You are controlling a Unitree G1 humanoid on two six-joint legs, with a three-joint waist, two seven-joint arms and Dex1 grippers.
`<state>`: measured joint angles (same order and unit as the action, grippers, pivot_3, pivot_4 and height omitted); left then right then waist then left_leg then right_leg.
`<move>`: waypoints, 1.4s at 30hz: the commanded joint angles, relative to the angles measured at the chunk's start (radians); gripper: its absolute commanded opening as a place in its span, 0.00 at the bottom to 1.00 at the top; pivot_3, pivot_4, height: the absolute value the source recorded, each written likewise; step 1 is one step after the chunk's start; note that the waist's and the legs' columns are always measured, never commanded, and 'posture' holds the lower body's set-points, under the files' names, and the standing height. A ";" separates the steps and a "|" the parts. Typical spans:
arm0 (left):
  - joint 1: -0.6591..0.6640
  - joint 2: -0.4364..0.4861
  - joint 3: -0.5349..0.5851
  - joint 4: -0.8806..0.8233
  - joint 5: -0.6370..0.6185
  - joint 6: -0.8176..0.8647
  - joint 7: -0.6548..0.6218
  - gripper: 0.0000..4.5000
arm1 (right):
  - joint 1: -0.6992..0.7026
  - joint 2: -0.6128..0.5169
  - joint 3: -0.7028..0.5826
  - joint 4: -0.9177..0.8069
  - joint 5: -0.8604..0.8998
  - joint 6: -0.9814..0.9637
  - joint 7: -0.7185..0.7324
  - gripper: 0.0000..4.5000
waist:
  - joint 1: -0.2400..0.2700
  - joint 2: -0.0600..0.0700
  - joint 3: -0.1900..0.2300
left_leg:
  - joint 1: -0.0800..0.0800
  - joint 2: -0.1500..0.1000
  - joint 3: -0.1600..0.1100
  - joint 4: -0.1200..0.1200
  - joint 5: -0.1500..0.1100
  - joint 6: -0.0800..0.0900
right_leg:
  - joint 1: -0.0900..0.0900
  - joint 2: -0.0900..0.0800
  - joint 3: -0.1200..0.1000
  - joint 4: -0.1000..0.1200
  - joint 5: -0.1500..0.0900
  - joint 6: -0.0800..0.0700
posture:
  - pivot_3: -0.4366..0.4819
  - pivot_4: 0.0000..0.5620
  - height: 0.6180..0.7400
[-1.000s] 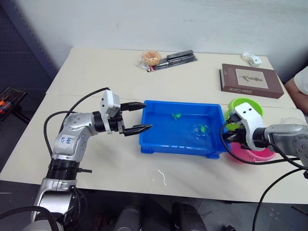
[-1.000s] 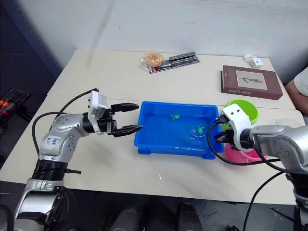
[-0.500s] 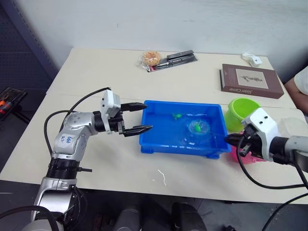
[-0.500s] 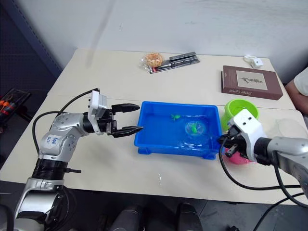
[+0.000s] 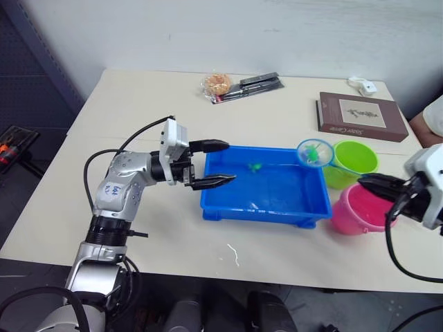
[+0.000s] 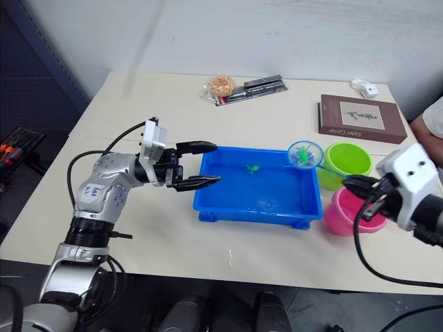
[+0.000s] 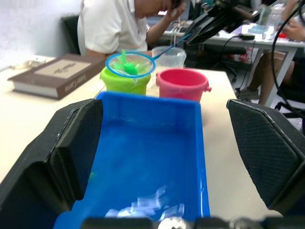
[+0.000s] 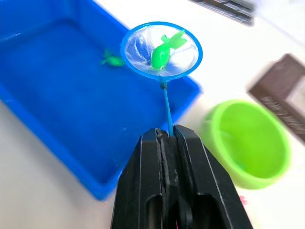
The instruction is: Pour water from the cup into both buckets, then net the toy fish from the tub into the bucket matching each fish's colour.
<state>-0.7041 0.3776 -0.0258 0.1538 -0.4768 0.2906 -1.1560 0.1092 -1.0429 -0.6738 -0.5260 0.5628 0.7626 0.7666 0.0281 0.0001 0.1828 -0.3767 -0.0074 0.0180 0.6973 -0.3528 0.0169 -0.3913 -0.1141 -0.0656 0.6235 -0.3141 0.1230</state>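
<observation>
The blue tub (image 5: 277, 204) holds water and a small green toy fish (image 5: 255, 166). My right gripper (image 5: 363, 180) is shut on the thin handle of a round blue net (image 5: 315, 152). The net hangs above the tub's far right corner, beside the lime green bucket (image 5: 354, 160), with a green fish (image 8: 161, 54) lying in it. The pink bucket (image 5: 358, 209) stands just in front of the green one, under my right gripper. My left gripper (image 5: 228, 162) is open at the tub's left end, fingertips over the rim, holding nothing. The clear cup (image 7: 168, 55) stands to the right of the buckets.
A brown book (image 5: 361, 116) lies at the back right. A snack bag (image 5: 218, 84) and pens (image 5: 259, 83) lie at the back centre, and a small white object (image 5: 363, 86) at the far right. A person (image 7: 124, 24) sits beyond the table's right end.
My right gripper has lifted the net with a green fish out of the tub's water and carried it right, up beside the green bucket. My left gripper has moved right to the tub's rim.
</observation>
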 commanded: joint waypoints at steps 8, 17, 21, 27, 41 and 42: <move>-0.049 -0.068 0.006 0.001 -0.021 -0.006 0.015 0.99 | -0.063 -0.017 0.078 0.179 -0.231 -0.171 -0.059 0.00 | -0.007 0.000 0.000 | 0.002 0.001 0.002 -0.002 0.000 -0.001 | -0.001 0.001 0.002 0.001 0.000 0.000 | 0.48 0.27 0.99; -0.014 -0.069 0.007 -0.030 -0.021 0.001 0.038 0.99 | -0.014 0.006 0.178 0.303 -0.524 -0.460 -0.204 0.00 | -0.002 0.000 0.000 | 0.002 0.000 0.002 -0.001 0.001 -0.001 | -0.001 0.000 0.002 0.001 0.000 0.000 | 0.48 0.27 0.99; -0.009 -0.064 0.007 -0.034 -0.021 0.001 0.039 0.99 | 0.000 0.018 0.198 0.367 -0.636 -0.608 -0.279 0.00 | -0.004 0.000 0.000 | 0.002 0.001 0.003 -0.001 0.001 -0.001 | -0.001 0.001 0.002 0.001 0.000 0.000 | 0.48 0.27 0.99; -0.011 -0.065 0.006 -0.031 -0.019 0.000 0.042 0.99 | 0.037 -0.046 0.246 0.480 -0.856 -0.886 -0.378 0.00 | -0.004 0.001 0.000 | 0.002 0.001 0.004 -0.001 0.001 -0.001 | -0.001 0.001 0.003 0.001 0.000 0.000 | 0.48 0.27 0.99; -0.012 -0.072 0.004 -0.033 -0.018 0.001 0.061 0.99 | 0.054 -0.104 0.321 0.626 -1.269 -1.113 -0.763 0.00 | -0.005 0.001 0.000 | 0.002 0.001 0.004 -0.002 0.001 -0.001 | -0.001 0.001 0.003 0.000 0.000 0.000 | 0.48 0.27 0.99; -0.013 -0.074 0.005 -0.032 -0.019 0.000 0.063 0.99 | 0.058 -0.097 0.328 0.616 -1.277 -1.118 -0.773 0.00 | -0.005 0.001 0.000 | 0.002 0.001 0.004 -0.002 0.001 -0.001 | -0.001 0.001 0.003 0.000 0.000 0.000 | 0.48 0.27 0.99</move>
<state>-0.7138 0.3075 -0.0272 0.1616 -0.4826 0.2963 -1.0999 0.1666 -1.1428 -0.3399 0.1022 -0.7008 -0.3453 0.0220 0.0228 0.0009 0.1824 -0.3743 -0.0063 0.0226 0.6953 -0.3519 0.0158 -0.3921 -0.1130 -0.0620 0.6239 -0.3142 0.1231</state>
